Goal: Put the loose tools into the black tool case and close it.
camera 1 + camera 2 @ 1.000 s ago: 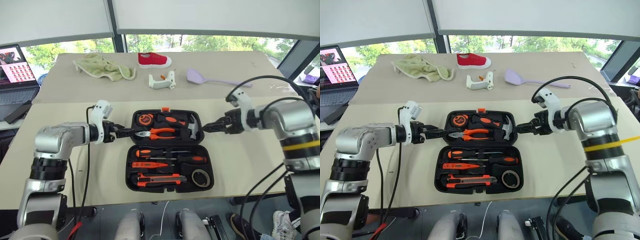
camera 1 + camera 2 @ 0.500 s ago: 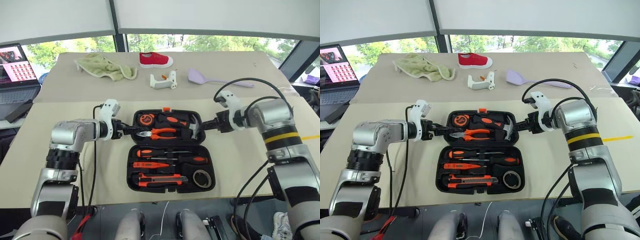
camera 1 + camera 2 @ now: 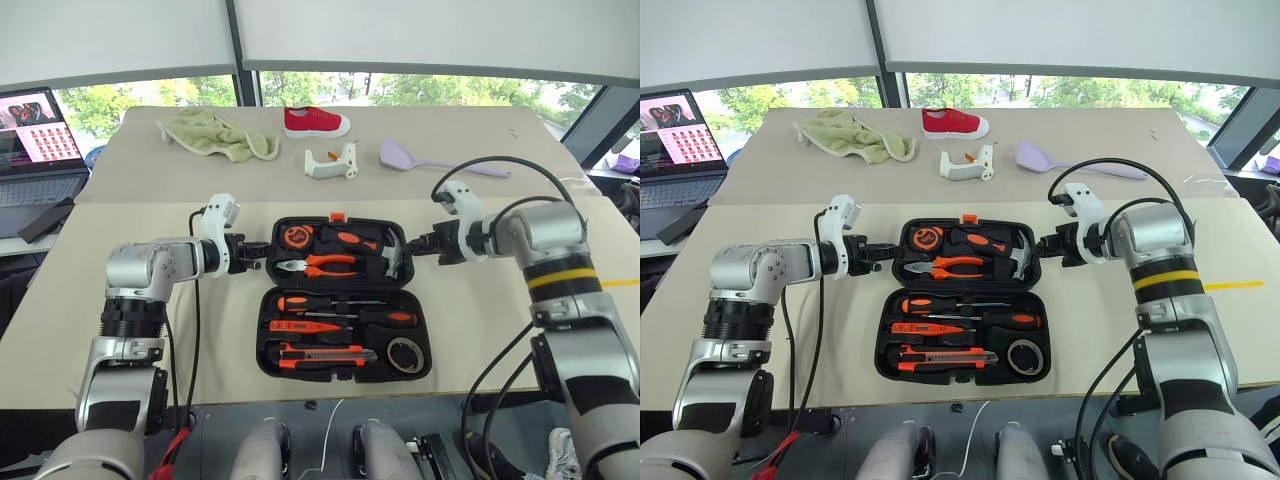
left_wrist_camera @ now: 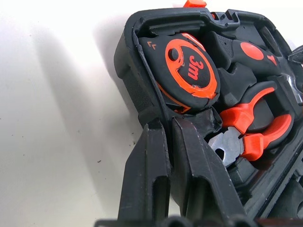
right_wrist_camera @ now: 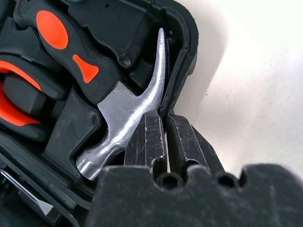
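Note:
The black tool case [image 3: 264,340] lies open on the table. In its near half sit two black-and-orange screwdrivers [image 3: 340,301] [image 3: 385,317], the slim orange tester [image 3: 305,326], the utility knife [image 3: 320,353] and the dark tape roll [image 3: 404,354]. The far half holds a tape measure [image 4: 187,71], pliers [image 3: 320,264] and a hammer [image 5: 128,113]. My left gripper [image 4: 165,124] is shut on the far half's left rim. My right gripper [image 5: 163,118] is shut on its right rim, beside the hammer head.
At the back of the table lie a green cloth [image 3: 215,132], a red shoe [image 3: 315,121], a small white object [image 3: 330,162] and the lilac spatula [image 3: 420,158]. A laptop [image 3: 35,140] stands off the table's left side.
Both grippers were open beside the case's far half; they have closed in and shut on its left and right rims. The tools have not moved.

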